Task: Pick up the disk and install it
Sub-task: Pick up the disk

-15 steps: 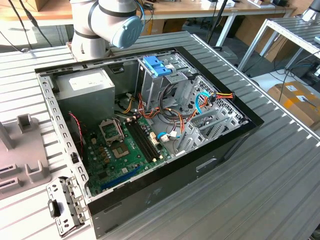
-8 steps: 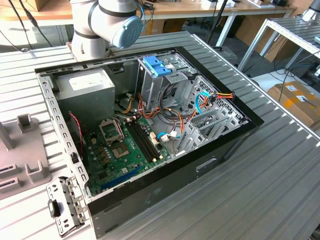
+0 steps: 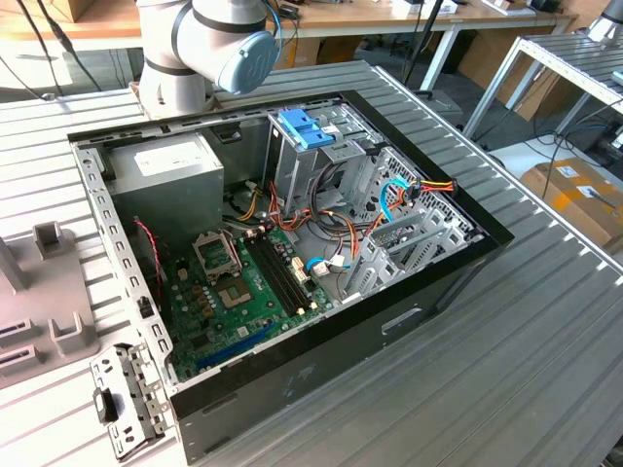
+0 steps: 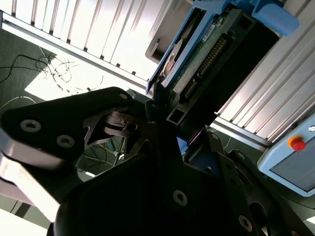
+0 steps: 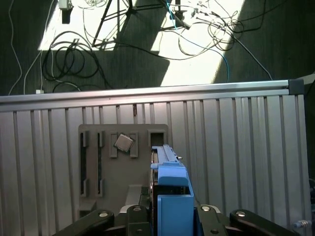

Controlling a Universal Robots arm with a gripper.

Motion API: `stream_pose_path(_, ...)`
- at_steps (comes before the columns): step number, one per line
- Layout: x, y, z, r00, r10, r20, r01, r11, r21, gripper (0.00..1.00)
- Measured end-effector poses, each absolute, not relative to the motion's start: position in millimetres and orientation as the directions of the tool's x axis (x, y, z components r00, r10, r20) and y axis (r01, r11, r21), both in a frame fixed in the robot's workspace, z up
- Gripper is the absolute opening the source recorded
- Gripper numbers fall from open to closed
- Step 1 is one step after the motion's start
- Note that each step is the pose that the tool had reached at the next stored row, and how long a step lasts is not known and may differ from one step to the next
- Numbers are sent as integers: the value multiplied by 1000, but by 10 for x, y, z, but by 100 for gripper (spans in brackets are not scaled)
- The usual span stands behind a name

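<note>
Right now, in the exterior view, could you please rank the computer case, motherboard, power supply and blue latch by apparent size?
Largest to smallest:
computer case
motherboard
power supply
blue latch
The motherboard lies nearer the camera, so its lead over the power supply is unsure.

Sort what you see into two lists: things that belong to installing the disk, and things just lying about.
Belongs to the job: gripper, shut on the disk; drive cage in the computer case.
Just lying about: grey tray; chip on it; floor cables; metal bracket beside the case.
</note>
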State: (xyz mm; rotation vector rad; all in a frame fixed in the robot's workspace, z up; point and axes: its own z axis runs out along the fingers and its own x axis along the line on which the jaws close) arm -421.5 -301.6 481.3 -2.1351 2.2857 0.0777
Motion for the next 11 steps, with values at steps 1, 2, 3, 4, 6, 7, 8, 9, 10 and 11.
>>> stream_pose_path(1, -4209, -3016, 4813, -69, -997, -43, -997, 67, 28, 36)
stream_pose_path(2, -4201, -3016, 4813, -69, -997, -43, -997, 67, 28, 36)
stream_pose_path(3, -4194, -3016, 4812, -69, -997, -43, -997, 67, 28, 36)
stream_pose_path(4, -4185, -3016, 4813, -69, -997, -43, -997, 67, 27, 36)
stream_pose_path(6, -4169, -3016, 4813, -69, -997, -43, -997, 67, 28, 36)
stream_pose_path(7, -4160, -3016, 4813, -69, -997, -43, -997, 67, 28, 36)
stream_pose_path(8, -4148, -3016, 4813, -69, -997, -43, -997, 68, 28, 36)
stream_pose_path(9, -4139, -3016, 4813, -69, -997, -43, -997, 67, 28, 36)
stream_pose_path(10, -4126, -3016, 4813, -69, -997, -43, -997, 67, 28, 36)
stream_pose_path(11, -4115, -3016, 4813, -69, -997, -43, -997, 67, 27, 36)
